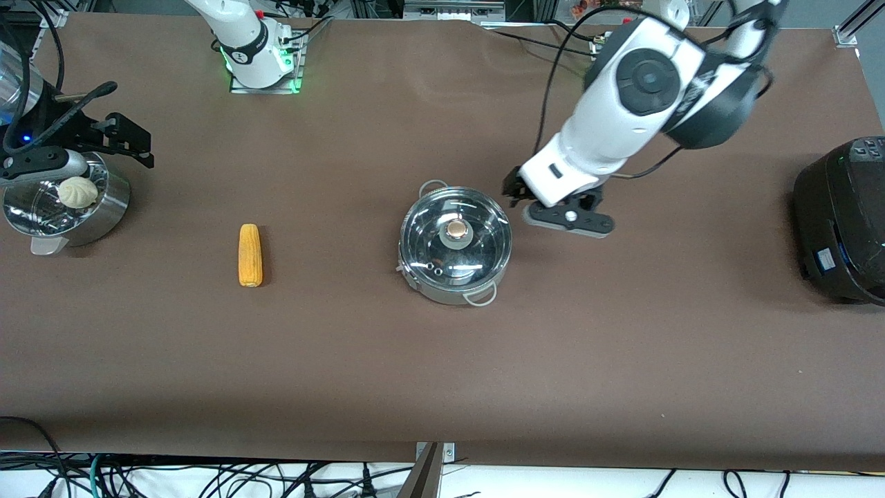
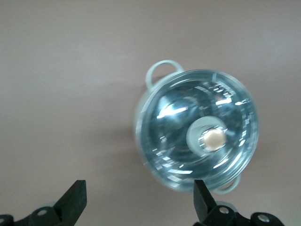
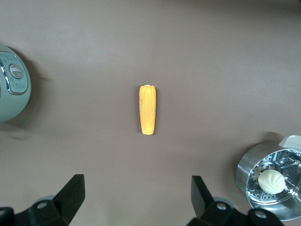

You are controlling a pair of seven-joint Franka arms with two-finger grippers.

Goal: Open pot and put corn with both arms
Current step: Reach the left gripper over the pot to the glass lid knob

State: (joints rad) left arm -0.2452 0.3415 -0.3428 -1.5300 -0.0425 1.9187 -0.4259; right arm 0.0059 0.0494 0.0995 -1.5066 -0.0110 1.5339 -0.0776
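- I see the shallow round stainless-steel pot (image 1: 455,245) mid-table, its clear glass lid with round knob (image 1: 456,229) on top, bare brown table (image 1: 442,373) all round it
- My left gripper (image 1: 515,188) hangs just beside the pot's rim, toward the left arm's end, fingers (image 2: 75,197) spread, holding nothing
- The yellow-orange corn cob (image 1: 250,254) lies flat toward the right arm's end, well apart from the pot, open cloth around it
- My right gripper (image 3: 136,200) sits over the steel steamer bowl holding a white bun (image 1: 66,200) at the table's edge, released and empty
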